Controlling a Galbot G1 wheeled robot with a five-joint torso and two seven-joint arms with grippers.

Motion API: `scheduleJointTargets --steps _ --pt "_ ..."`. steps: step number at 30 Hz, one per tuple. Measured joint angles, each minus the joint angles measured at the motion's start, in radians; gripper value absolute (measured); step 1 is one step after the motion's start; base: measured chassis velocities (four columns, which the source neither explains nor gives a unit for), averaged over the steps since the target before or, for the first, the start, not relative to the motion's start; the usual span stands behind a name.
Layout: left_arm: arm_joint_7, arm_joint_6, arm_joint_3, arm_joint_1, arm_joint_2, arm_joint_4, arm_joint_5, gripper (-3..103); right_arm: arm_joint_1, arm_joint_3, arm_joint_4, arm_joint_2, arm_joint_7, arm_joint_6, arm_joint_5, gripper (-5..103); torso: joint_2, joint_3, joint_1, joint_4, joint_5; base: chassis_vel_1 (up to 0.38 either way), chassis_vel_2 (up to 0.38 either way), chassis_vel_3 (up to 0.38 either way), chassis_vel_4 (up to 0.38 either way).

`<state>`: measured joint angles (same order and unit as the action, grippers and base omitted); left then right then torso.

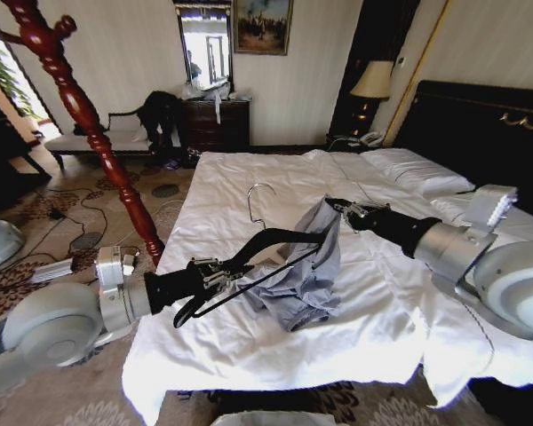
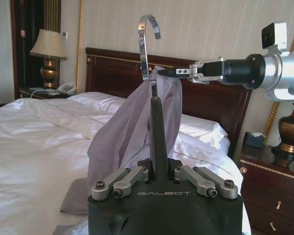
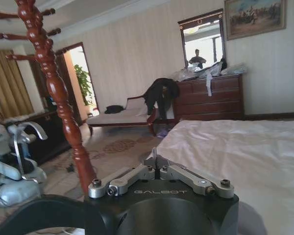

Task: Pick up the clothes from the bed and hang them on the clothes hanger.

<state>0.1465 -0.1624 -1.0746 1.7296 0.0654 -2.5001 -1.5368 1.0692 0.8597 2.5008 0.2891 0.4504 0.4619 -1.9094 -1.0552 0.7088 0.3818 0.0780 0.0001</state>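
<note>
The clothes, a grey-blue shirt (image 1: 309,271), hang above the white bed (image 1: 249,351) from my right gripper (image 1: 340,207), which is shut on their top edge. Their lower folds rest on the sheet. My left gripper (image 1: 210,274) is shut on one end of the black clothes hanger (image 1: 262,257), held slanting over the bed with its silver hook (image 1: 256,202) up. The hanger's far end reaches into the cloth. In the left wrist view the clothes hanger (image 2: 157,139) stands end-on in my left gripper (image 2: 159,177), with the shirt (image 2: 122,139) behind it and the right gripper (image 2: 182,72) pinching the cloth.
A red turned wooden coat stand (image 1: 82,115) rises left of the bed. A black headboard (image 1: 480,124) and pillows (image 1: 417,169) lie at the right. A dresser (image 1: 215,124), a bench with dark clothing (image 1: 155,115) and floor cables (image 1: 80,217) are beyond.
</note>
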Motion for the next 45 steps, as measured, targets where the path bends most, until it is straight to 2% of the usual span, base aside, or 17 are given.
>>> scheduleJointTargets --steps 2,3,7,10,11,15,23,28,37,45 --pt "-0.008 0.007 -0.009 0.000 -0.002 0.000 -0.002 16 -0.033 -0.005 0.000 -0.003 0.005 -0.012 -0.073 0 0.000 0.000 0.000 0.0001 0.0000 0.000 0.000 0.000 0.000" --pt "-0.015 0.013 -0.012 -0.002 0.004 0.000 -0.002 16 -0.076 -0.009 0.000 -0.008 0.006 -0.024 -0.147 0 0.000 0.000 0.000 0.0000 0.0001 0.000 0.000 0.000 0.000" --pt "-0.023 0.020 -0.012 -0.005 0.014 0.000 0.003 16 -0.124 -0.012 0.000 -0.020 0.003 -0.036 -0.221 0 0.000 0.000 0.000 -0.0001 -0.0002 0.000 0.000 0.000 0.000" --pt "-0.033 0.031 -0.006 -0.010 0.034 0.000 0.021 16 -0.251 -0.023 0.000 -0.053 -0.045 -0.046 -0.314 0 0.000 0.000 0.000 0.0000 -0.0002 0.000 0.000 0.000 0.000" --pt "-0.033 0.031 -0.006 -0.010 0.034 0.000 0.021 16 -0.251 -0.023 0.000 -0.053 -0.045 -0.046 -0.314 0 0.000 0.000 0.000 0.0000 -0.0002 0.000 0.000 0.000 0.000" --pt "-0.044 0.045 0.010 -0.022 0.045 0.000 0.040 16 -0.409 -0.047 0.000 -0.080 -0.092 -0.046 -0.386 0 0.000 0.000 0.000 -0.0001 -0.0006 0.000 0.000 0.000 0.000" --pt "-0.074 0.067 -0.023 -0.034 0.061 0.000 0.042 16 -0.363 -0.067 0.000 -0.104 -0.116 -0.030 -0.335 0 0.000 0.000 0.000 -0.0001 0.0001 0.000 0.000 0.000 0.000" --pt "-0.094 0.072 -0.050 -0.036 0.068 0.007 0.043 16 -0.389 -0.062 0.000 -0.107 -0.139 -0.031 -0.363 0 0.000 0.000 0.000 -0.0001 -0.0002 0.000 0.000 0.000 0.000" --pt "-0.110 0.075 -0.013 -0.041 0.073 0.051 0.094 16 -0.383 -0.046 0.000 -0.104 -0.153 -0.027 -0.370 0 0.000 0.000 0.000 0.0000 -0.0003 0.000 0.000 0.000 0.000" --pt "-0.112 0.076 -0.024 -0.041 0.075 0.050 0.092 16 -0.276 -0.053 -0.001 -0.099 -0.182 -0.014 -0.256 0 0.000 0.000 0.000 0.0000 0.0000 0.000 0.000 0.000 0.000"
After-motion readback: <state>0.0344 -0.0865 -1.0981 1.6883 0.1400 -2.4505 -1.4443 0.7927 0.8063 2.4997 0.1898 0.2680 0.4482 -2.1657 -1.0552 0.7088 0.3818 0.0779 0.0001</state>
